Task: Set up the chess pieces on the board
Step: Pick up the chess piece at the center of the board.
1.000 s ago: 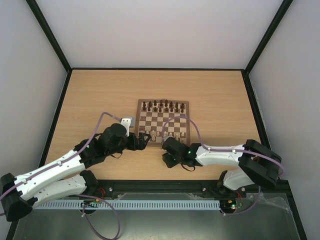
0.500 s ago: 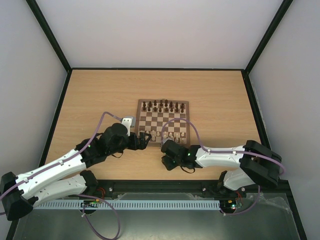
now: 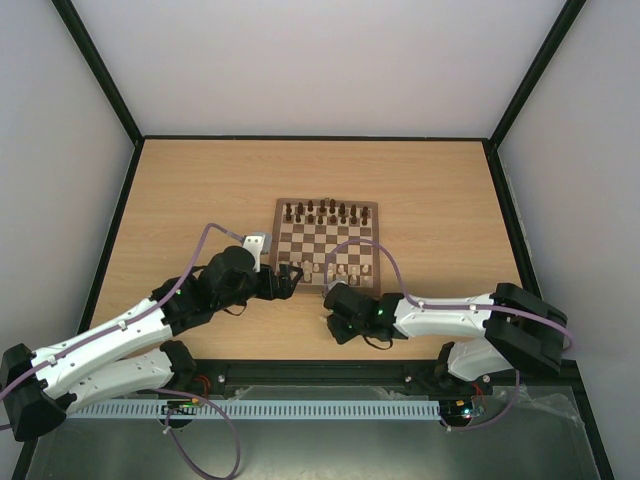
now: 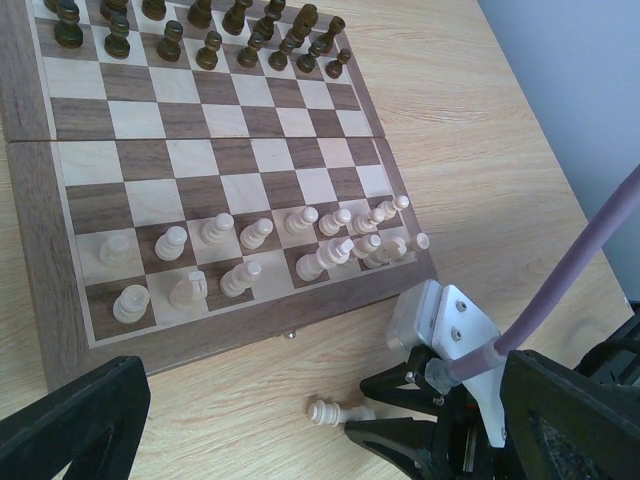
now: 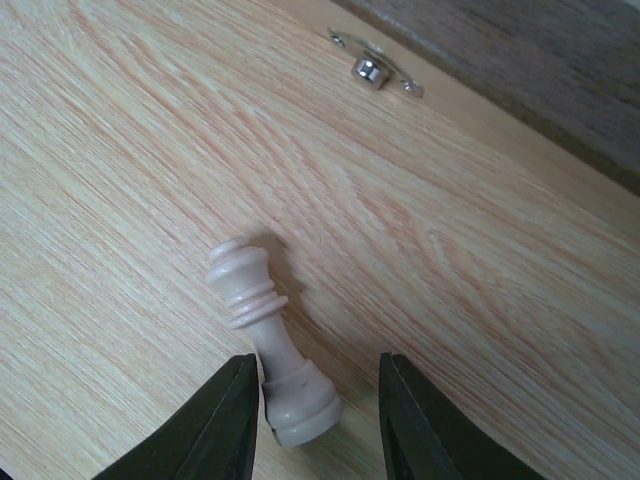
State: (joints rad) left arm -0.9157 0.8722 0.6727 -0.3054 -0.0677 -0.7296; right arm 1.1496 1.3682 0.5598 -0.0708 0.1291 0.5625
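Observation:
A cream chess piece point(image 5: 262, 330) lies on its side on the table, just in front of the board's point(image 4: 200, 150) near edge. My right gripper point(image 5: 318, 365) is down at it with the jaws on either side of its base. The left finger point(image 5: 225, 420) touches the base and a gap shows at the right finger point(image 5: 420, 420), so it is open. In the left wrist view the same piece point(image 4: 330, 412) pokes out of the right gripper point(image 4: 375, 412). My left gripper point(image 4: 325, 400) hovers wide open and holds nothing. Several cream pieces point(image 4: 255, 233) stand on the board's two near rows.
Dark brown pieces point(image 4: 200, 30) fill the board's far rows. A small metal clasp point(image 5: 372, 68) sits on the board's near edge, close to the lying piece. The two arms point(image 3: 200, 295) meet close together in front of the board point(image 3: 327, 240).
The right gripper's jaws have narrowed around the lying piece, and the arm has shifted slightly right and nearer. The left arm has not moved.

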